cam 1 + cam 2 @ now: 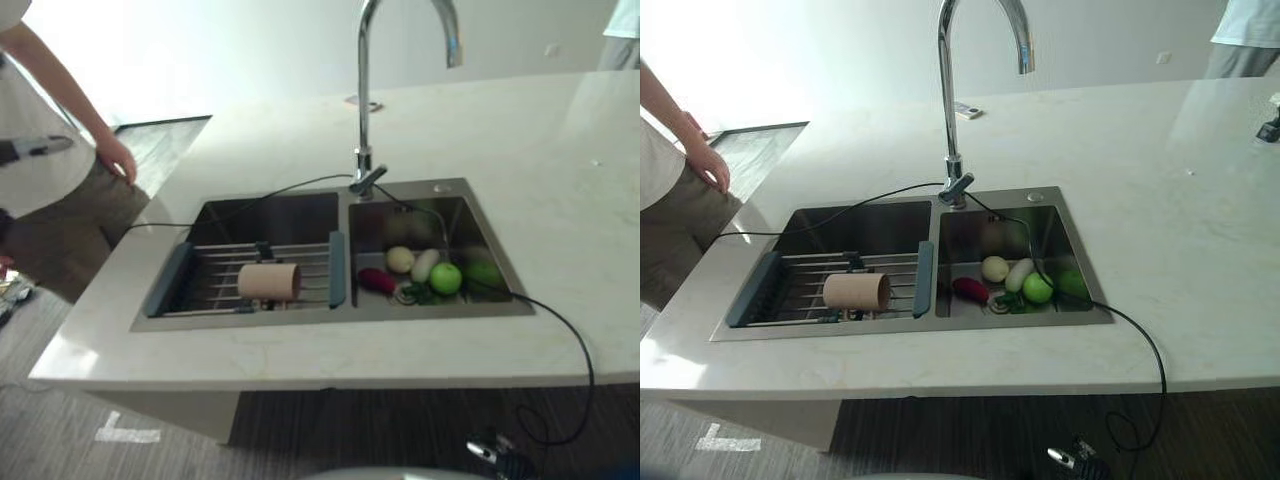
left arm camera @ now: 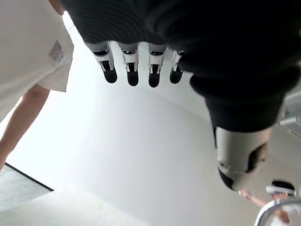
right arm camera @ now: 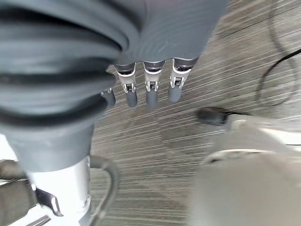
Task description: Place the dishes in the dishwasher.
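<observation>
While both hands hang away from the surface (image 1: 560, 160), you have nothing held. Your left hand (image 2: 141, 66) shows in its wrist view with fingers (image 2: 132, 75) straight and relaxed in a row, thumb (image 2: 240, 155) apart, a pale wall beyond them. Your right hand (image 3: 150, 80) shows in its own wrist view, fingers (image 3: 152, 94) hanging straight over the striped floor (image 3: 155, 146), grasping nothing.

The cup (image 1: 269, 281), tan and lying on its side, rests on the wire rack (image 1: 220, 270) that spans the left basin of the sink (image 1: 165, 320). In the right basin you see a cluster: a red vegetable (image 1: 377, 280), a pale round one (image 1: 400, 259), a white oblong one (image 1: 424, 265), a green apple (image 1: 446, 278) and another green piece (image 1: 483, 272) beside it. The tap (image 1: 365, 90) rises behind the divider, and a black cord (image 1: 560, 320) runs out of the right basin over the front edge.

A person (image 1: 40, 150) stands at the surface's left end, hand (image 1: 118, 158) near its corner.
</observation>
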{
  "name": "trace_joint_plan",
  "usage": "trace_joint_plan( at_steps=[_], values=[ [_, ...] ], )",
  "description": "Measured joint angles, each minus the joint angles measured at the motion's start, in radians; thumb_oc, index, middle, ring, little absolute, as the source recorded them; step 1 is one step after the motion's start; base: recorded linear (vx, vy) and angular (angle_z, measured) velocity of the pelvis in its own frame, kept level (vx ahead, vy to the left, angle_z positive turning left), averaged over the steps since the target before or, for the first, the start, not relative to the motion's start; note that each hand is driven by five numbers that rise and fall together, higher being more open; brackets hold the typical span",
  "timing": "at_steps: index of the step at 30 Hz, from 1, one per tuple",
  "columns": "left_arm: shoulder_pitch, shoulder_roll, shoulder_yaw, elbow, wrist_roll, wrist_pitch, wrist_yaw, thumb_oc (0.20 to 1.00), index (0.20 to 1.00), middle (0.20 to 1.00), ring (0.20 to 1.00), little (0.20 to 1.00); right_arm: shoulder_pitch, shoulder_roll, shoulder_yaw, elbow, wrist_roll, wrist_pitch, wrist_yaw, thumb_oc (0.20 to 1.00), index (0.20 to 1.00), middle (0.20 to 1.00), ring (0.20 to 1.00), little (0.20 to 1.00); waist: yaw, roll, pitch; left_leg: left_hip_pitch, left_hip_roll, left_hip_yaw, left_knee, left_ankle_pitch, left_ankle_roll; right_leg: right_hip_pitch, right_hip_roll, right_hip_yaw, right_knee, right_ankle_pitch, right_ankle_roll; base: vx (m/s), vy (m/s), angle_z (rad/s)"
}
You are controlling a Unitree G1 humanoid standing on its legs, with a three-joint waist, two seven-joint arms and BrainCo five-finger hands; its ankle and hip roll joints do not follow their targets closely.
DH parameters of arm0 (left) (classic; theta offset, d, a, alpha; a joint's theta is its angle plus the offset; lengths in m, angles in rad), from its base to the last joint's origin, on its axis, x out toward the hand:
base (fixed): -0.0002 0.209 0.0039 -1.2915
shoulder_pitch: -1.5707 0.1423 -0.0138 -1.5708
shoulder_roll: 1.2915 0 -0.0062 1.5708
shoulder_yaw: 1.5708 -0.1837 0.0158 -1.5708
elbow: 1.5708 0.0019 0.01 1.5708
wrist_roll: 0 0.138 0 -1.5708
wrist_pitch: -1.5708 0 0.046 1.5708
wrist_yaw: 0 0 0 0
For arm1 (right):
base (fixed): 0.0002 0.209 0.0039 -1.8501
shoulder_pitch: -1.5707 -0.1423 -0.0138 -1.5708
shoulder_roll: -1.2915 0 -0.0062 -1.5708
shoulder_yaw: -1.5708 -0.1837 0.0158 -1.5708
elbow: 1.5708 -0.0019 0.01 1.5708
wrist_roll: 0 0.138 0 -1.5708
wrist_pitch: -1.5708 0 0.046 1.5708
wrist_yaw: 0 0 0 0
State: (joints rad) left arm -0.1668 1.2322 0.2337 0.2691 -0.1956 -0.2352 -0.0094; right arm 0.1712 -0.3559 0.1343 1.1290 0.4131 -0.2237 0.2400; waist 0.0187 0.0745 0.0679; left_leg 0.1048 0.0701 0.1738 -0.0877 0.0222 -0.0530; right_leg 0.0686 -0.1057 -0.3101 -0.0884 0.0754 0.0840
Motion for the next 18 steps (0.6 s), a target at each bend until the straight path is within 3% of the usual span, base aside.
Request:
trace_joint_plan(
  at_steps=[4, 11, 18],
  values=[
    [-0.003, -0.078, -0.102, -0.074, 0.155, -0.003, -0.033, 1.000, 1.000, 1.000, 1.000, 1.000, 0.011, 0.001, -0.030, 0.000, 0.001, -0.004, 0.010, 1.000, 1.000, 1.000, 1.000, 1.000, -0.019, -0.007, 0.008, 0.001, 0.001, 0.007, 0.000, 0.000, 0.000, -0.004, 0.001, 0.009, 0.000, 0.005, 0.000, 0.02, 0.021, -0.07],
    [-0.002, -0.138, -0.260, -0.059, 0.361, -0.007, -0.081, 1.000, 1.000, 1.000, 1.000, 1.000, 0.018, -0.001, -0.036, -0.002, 0.000, -0.003, 0.027, 1.000, 1.000, 1.000, 1.000, 1.000, -0.039, 0.002, 0.062, -0.019, 0.001, 0.030, -0.006, 0.001, 0.001, -0.038, 0.002, 0.034, 0.000, 0.010, 0.008, -0.01, 0.048, -0.11],
    [-0.014, -0.138, -0.280, -0.052, 0.377, -0.053, -0.167, 1.000, 1.000, 1.000, 1.000, 1.000, 0.013, -0.017, -0.036, -0.059, 0.001, 0.002, 0.030, 1.000, 1.000, 1.000, 1.000, 1.000, -0.041, 0.016, 0.106, -0.041, 0.001, 0.047, 0.000, 0.004, 0.005, -0.069, 0.003, 0.052, 0.000, 0.027, -0.003, -0.05, 0.031, -0.07]
  ],
)
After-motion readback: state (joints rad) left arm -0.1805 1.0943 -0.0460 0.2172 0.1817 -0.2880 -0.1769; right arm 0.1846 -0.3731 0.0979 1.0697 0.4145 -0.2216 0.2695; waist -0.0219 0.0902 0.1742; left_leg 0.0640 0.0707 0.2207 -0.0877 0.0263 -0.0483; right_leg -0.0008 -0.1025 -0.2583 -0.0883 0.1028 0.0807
